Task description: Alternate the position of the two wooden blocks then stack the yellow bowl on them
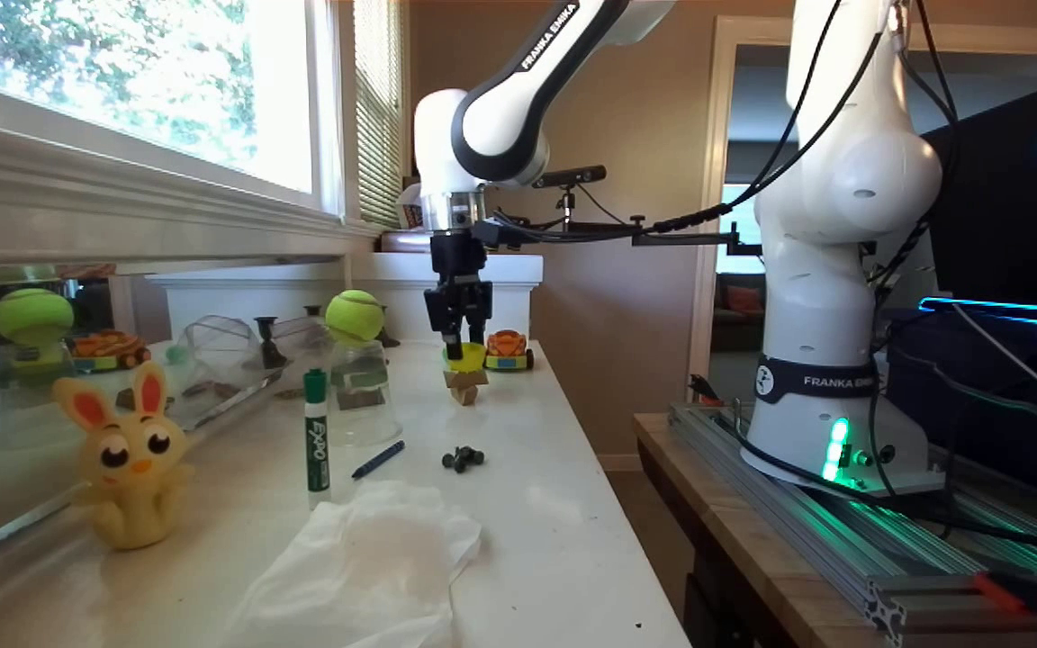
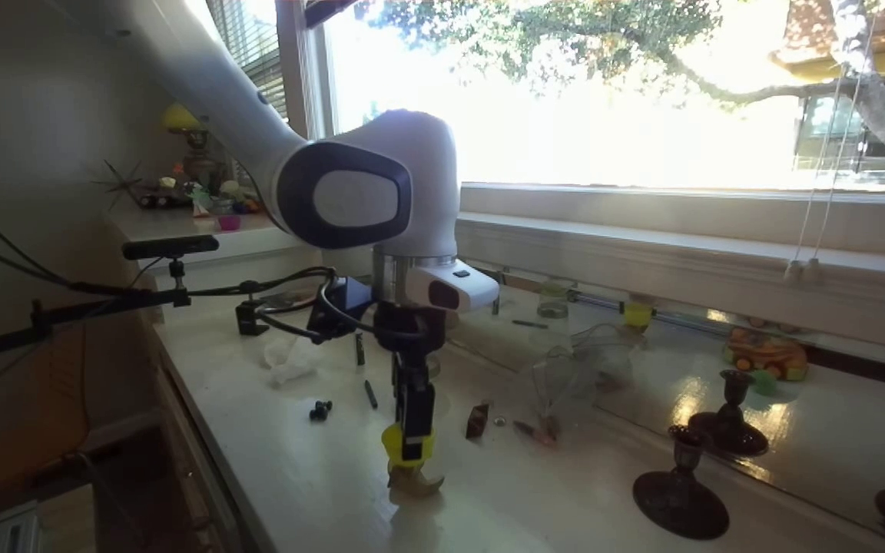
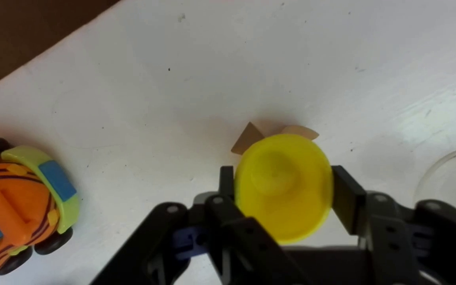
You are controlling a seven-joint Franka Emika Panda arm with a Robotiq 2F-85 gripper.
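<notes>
The yellow bowl (image 3: 283,198) is between the fingers of my gripper (image 3: 282,174) in the wrist view, with a fingertip against each side. It also shows in both exterior views (image 1: 464,358) (image 2: 392,444), where my gripper (image 1: 465,346) (image 2: 412,445) points straight down. The two wooden blocks are stacked directly under the bowl: an upper block (image 1: 461,379) over a lower block (image 1: 464,396). Only a pointed corner (image 3: 248,139) and a rounded end (image 3: 302,131) of the blocks show past the bowl in the wrist view. Whether the bowl rests on the upper block I cannot tell.
An orange toy car (image 1: 509,349) stands close beside the blocks. A small black item (image 1: 463,459), a crayon (image 1: 379,459), a green marker (image 1: 316,441) and a glass with a tennis ball (image 1: 355,317) are nearby. Dark candlesticks (image 2: 681,495) stand on the table.
</notes>
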